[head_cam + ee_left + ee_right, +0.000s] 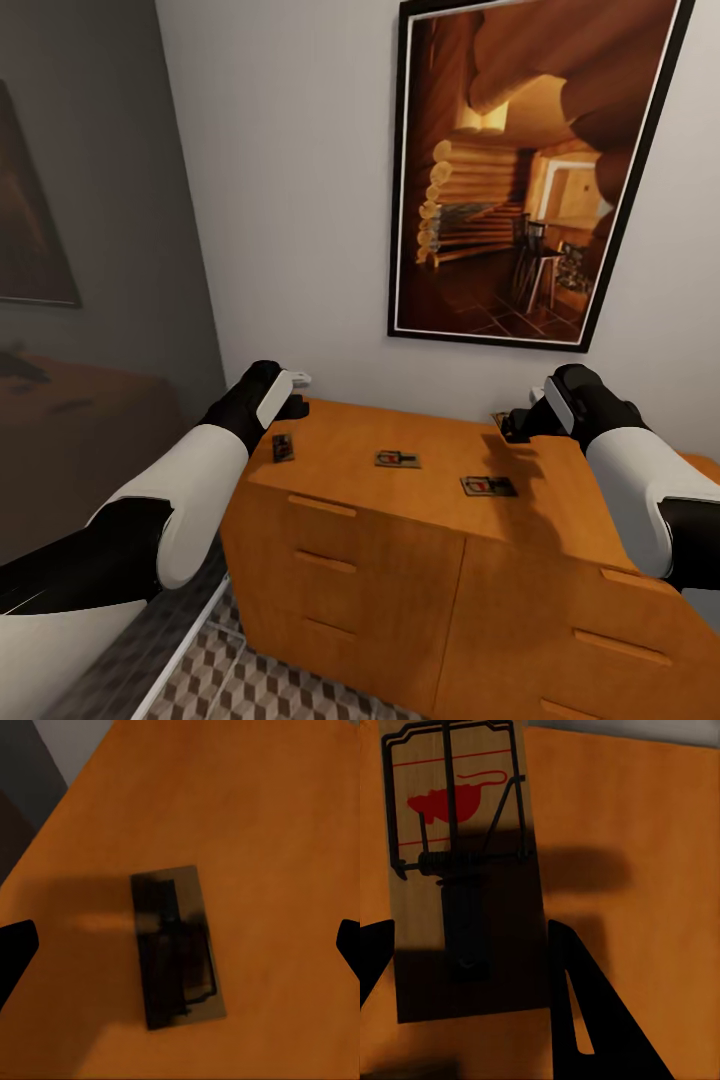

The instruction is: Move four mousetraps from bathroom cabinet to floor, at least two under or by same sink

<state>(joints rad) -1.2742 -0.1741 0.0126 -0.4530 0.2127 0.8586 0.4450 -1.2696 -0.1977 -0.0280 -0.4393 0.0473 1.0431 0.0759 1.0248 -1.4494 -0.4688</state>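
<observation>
The orange-brown cabinet (400,560) stands against the white wall with mousetraps lying flat on its top. One mousetrap (283,447) (176,945) lies near the top's left edge, directly below my open left gripper (292,398) (180,945), whose fingertips (15,952) stand wide on either side of it. Two more mousetraps (397,459) (488,486) lie in the middle. A fourth mousetrap (499,419) (457,870), with a red mouse mark, is held just above the top at the back right. My right gripper (518,425) (472,975) has its fingers (585,1012) pressed against the long sides of this fourth trap.
A large framed picture (520,170) of a log interior hangs above the cabinet. The cube-patterned bathroom floor (260,690) shows in front of the cabinet's drawers. To the left a dark grey wall (100,200) borders a dim area with a low brown surface (70,420).
</observation>
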